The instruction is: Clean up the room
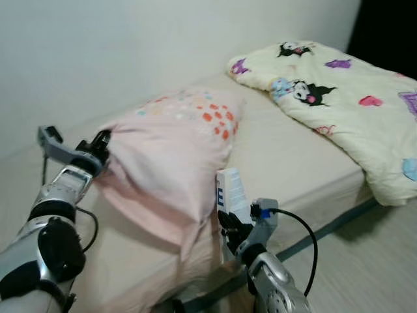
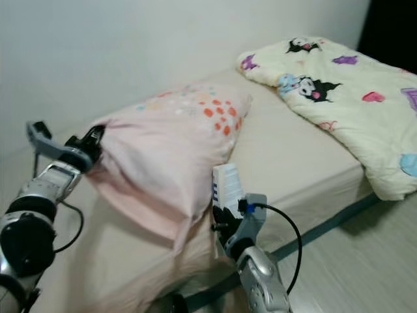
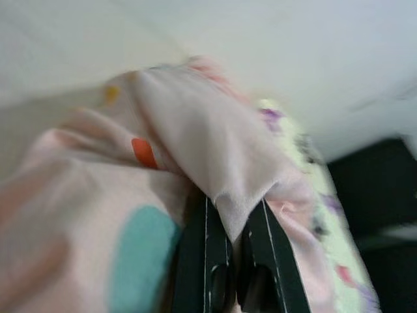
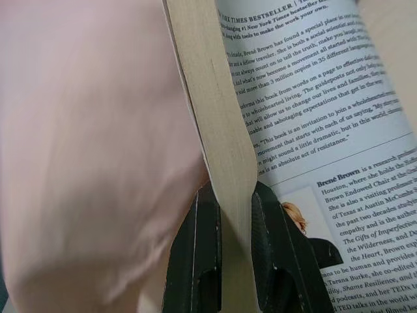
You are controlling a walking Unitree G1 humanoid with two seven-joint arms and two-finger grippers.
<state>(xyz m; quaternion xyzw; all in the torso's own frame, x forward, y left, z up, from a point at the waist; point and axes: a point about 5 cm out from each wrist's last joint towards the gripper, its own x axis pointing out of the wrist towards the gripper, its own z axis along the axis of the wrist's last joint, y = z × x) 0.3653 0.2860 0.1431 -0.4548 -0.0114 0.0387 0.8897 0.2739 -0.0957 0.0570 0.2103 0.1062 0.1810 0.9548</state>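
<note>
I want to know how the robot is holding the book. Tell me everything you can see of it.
The book is a paperback with a white printed back cover bearing black text and a small author photo, and cream page edges. It stands upright, clamped by the right gripper, beside the pink pillow at the bed's near edge.

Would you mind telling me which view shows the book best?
The right wrist view: the book is close, its back-cover text readable, with the right gripper shut on its page edge. Both eye views show it small, upright beside the pillow.

the book's back cover [image 4: 313, 130] reads "new york times bestseller" and "brené brown".
</note>
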